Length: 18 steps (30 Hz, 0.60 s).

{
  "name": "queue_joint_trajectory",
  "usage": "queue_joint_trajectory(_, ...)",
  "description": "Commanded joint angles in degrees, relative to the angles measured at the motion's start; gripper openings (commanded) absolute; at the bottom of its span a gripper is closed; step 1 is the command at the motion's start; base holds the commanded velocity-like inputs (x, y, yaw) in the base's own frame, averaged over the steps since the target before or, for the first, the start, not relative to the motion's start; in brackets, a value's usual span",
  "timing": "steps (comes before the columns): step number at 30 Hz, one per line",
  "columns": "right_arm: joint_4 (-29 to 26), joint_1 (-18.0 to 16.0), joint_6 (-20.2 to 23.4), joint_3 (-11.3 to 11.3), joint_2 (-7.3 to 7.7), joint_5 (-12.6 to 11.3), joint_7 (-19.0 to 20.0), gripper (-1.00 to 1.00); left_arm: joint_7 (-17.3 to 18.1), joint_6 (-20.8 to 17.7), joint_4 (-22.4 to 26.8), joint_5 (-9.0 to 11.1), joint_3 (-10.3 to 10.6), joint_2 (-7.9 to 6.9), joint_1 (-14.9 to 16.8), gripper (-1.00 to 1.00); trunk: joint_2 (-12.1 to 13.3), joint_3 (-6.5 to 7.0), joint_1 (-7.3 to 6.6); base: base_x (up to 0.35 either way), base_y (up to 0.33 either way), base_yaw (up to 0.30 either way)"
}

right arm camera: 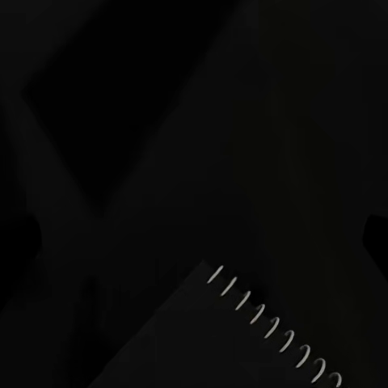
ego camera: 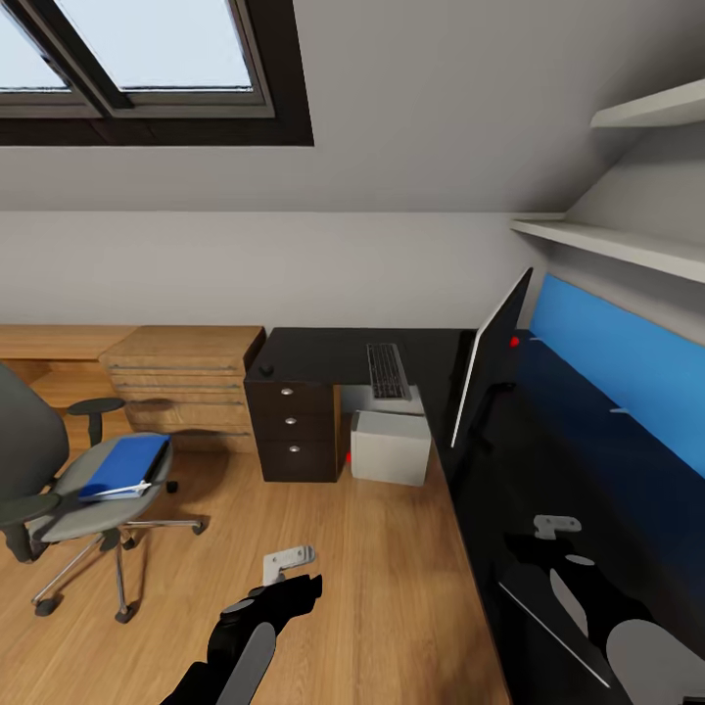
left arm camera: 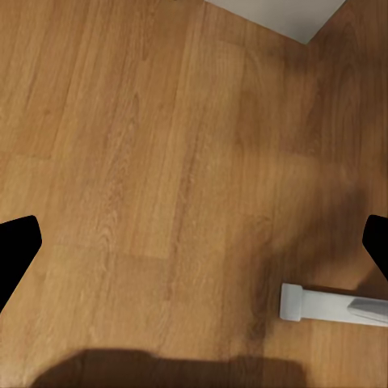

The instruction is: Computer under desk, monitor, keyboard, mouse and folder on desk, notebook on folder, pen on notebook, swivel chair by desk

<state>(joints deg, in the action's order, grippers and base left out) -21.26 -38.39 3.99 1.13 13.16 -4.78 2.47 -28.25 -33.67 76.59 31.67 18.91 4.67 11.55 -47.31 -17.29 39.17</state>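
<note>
Head view shows the desk (ego camera: 323, 345) with the keyboard (ego camera: 388, 370) lying flat near the tilted monitor (ego camera: 490, 362), the mouse (ego camera: 265, 370) well apart at the corner above the drawers (ego camera: 291, 431), and the computer (ego camera: 390, 446) on the floor beneath. The folder (ego camera: 125, 465) lies on the swivel chair (ego camera: 59, 480) seat, so moving it looks like the step in hand. The left gripper (ego camera: 289, 560) hangs over bare floor (left arm camera: 162, 162), its fingers spread wide and empty. The right gripper (ego camera: 558, 527) hovers over the desk near the notebook (right arm camera: 234, 339); whether its fingers are spread I cannot tell. Next, the left arm likely needs to reach for the chair seat.
</note>
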Motion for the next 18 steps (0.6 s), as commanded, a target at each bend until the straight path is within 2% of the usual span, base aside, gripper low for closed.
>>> queue_joint_trajectory(1,-0.1,0.0,0.3,0.1,0.01,-0.5,0.3,1.00,-0.6,-0.1,0.1,0.6,0.1,-0.01,0.0,1.00,-0.5,-0.26,0.24,0.000,0.000,0.000)
queue_joint_trajectory(18,0.0,0.0,0.4,0.1,0.01,-0.5,0.3,1.00,-0.6,-0.1,0.0,0.6,0.1,-0.01,0.0,1.00,-7.3,-3.31,3.97,0.000,0.000,0.000)
